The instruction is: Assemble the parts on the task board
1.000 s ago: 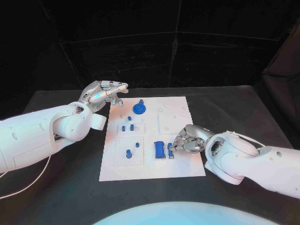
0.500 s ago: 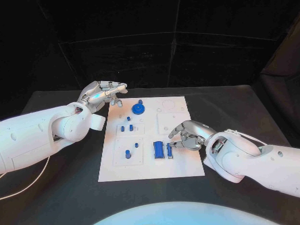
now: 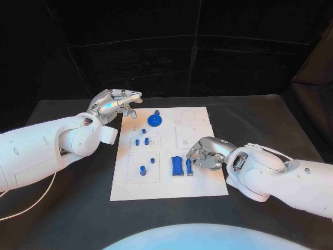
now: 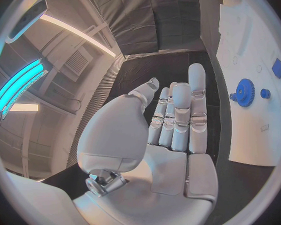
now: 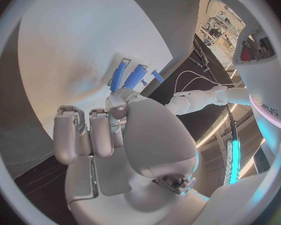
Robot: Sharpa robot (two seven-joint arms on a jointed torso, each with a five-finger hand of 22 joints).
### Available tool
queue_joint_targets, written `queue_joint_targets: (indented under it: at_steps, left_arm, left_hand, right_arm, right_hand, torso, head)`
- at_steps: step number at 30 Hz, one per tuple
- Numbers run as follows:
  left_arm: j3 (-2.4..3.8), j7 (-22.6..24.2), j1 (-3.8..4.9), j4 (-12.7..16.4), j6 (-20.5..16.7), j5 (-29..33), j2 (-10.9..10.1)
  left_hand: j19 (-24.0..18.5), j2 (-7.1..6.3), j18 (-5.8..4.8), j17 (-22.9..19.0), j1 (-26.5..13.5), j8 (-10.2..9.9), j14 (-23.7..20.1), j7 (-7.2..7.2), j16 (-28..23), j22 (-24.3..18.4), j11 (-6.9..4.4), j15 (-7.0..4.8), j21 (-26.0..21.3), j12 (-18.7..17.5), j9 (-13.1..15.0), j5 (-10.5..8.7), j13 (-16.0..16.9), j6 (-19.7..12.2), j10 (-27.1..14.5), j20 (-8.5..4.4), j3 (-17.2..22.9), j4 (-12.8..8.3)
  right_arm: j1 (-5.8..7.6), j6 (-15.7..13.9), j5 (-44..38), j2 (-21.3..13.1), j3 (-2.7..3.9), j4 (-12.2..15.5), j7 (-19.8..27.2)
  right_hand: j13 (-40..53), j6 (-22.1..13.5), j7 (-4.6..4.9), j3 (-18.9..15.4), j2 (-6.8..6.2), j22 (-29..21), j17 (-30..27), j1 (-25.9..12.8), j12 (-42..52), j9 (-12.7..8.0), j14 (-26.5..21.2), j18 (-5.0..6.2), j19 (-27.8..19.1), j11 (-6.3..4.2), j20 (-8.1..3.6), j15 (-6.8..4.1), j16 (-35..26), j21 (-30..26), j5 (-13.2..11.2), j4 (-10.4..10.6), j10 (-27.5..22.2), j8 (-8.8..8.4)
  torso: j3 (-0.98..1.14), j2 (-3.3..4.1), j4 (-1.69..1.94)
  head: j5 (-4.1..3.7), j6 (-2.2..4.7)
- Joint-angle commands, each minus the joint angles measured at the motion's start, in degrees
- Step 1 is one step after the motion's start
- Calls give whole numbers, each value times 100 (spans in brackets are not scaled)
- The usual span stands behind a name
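White task board [image 3: 200, 182] flat on black surface [image 3: 279, 120], blue parts [image 3: 177, 166] scattered on it. Right robot hand [image 3: 205, 154] over board's right edge, fingers curled, grasp unclear. Left robot hand [image 3: 115, 101] beside far-left corner, empty, fingers loosely apart.

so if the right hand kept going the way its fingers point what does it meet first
Probably the slim blue part on the task board, just ahead of the right hand; the hand's height above the board is unclear.
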Motion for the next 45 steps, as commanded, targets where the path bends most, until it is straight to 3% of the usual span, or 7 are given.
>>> queue_joint_targets:
  at_steps: [1, 9, 19, 25, 33, 38, 45]
  left_arm:
    - [4, 21, 7, 0, 66, 20, 4]
    - [2, 29, 7, -6, 56, 20, -7]
    - [-1, 35, 7, -7, 54, 20, -4]
    - [-2, 44, 7, -10, 38, 20, -1]
    - [-2, 41, 7, -20, 35, 20, 4]
    - [-2, 35, 7, -25, 38, 20, 9]
    - [-3, 32, 7, -29, 40, 20, 11]
  left_hand:
    - [14, 37, 77, -7, 24, 37, -38, 8, 29, -5, -4, 1, -19, 15, 1, 19, 8, -29, -34, 28, -10, -9]
    - [14, 37, 77, -7, 24, 37, -38, 8, 29, -5, -4, 1, -19, 15, 1, 19, 8, -29, -34, 28, -10, -9]
    - [14, 37, 77, -7, 24, 37, -38, 8, 29, -5, -4, 1, -19, 15, 1, 19, 8, -29, -34, 28, -10, -9]
    - [16, 50, 77, -13, 26, 40, -40, 9, 30, -7, -3, 2, -21, 20, 1, 20, 9, -30, -38, 28, -10, -5]
    - [16, 50, 77, -13, 26, 40, -40, 9, 30, -7, -3, 2, -21, 20, 1, 20, 9, -30, -38, 28, -10, -5]
    - [16, 50, 77, -13, 26, 40, -40, 9, 30, -7, -3, 2, -21, 20, 1, 20, 9, -30, -38, 28, -10, -5]
    - [16, 50, 77, -13, 26, 40, -40, 9, 30, -7, -3, 2, -21, 20, 1, 20, 9, -30, -38, 28, -10, -5]
  right_arm:
    - [4, 398, -61, 3, 1, 0, -79]
    - [4, 509, -63, 12, 1, -23, -124]
    - [5, -24, -82, 58, 1, -128, -12]
    - [5, -401, -20, 87, 1, -187, 139]
    - [5, -343, 12, 106, 2, -230, 135]
    - [5, -183, 15, 130, 2, -249, 67]
    - [5, -43, -20, 172, 2, -282, -27]
  right_hand:
    - [27, 62, -13, 251, -153, 764, 26, -127, 35, -28, 318, -37, 15, -11, 7, 26, 26, 13, 39, -21, -6, -23]
    - [21, 159, -38, 483, -217, 767, 36, -266, 52, -43, 319, -37, 15, -28, 0, 14, 31, 13, 42, -53, 4, 9]
    - [-37, -286, 47, 743, -357, 729, -21, -537, 10, -184, 308, -26, -20, 37, 32, 63, -5, -21, -106, -122, -21, -91]
    - [-96, -632, -12, 720, -370, 687, -71, -732, -33, -179, 298, -13, -54, 6, 35, 46, -40, -61, -1013, -143, -37, -53]
    - [-97, -517, -10, 543, -319, 692, -55, -833, 16, -150, 306, -16, -41, 12, 33, 49, -33, -65, -2225, -228, -13, 32]
    - [-70, -2, -57, 344, -296, 697, -33, -925, 82, -43, 311, -17, -31, -19, 31, 35, -20, -65, -2831, -258, 3, 386]
    - [-73, 350, -214, 64, -263, 696, -25, -1015, 94, 82, 312, -16, -28, -141, -55, -66, -19, -71, -3105, -276, 11, 810]
  torso:
    - [2, -2, -3]
    - [1, -4, 1]
    - [-5, -3, -7]
    - [-2, 5, 5]
    - [-1, 1, -9]
    - [2, -2, -3]
    - [4, -1, 1]
  head:
    - [-17, -14]
    - [-9, -2]
    - [0, 16]
    - [2, 12]
    - [8, -1]
    - [8, -11]
    - [18, -21]
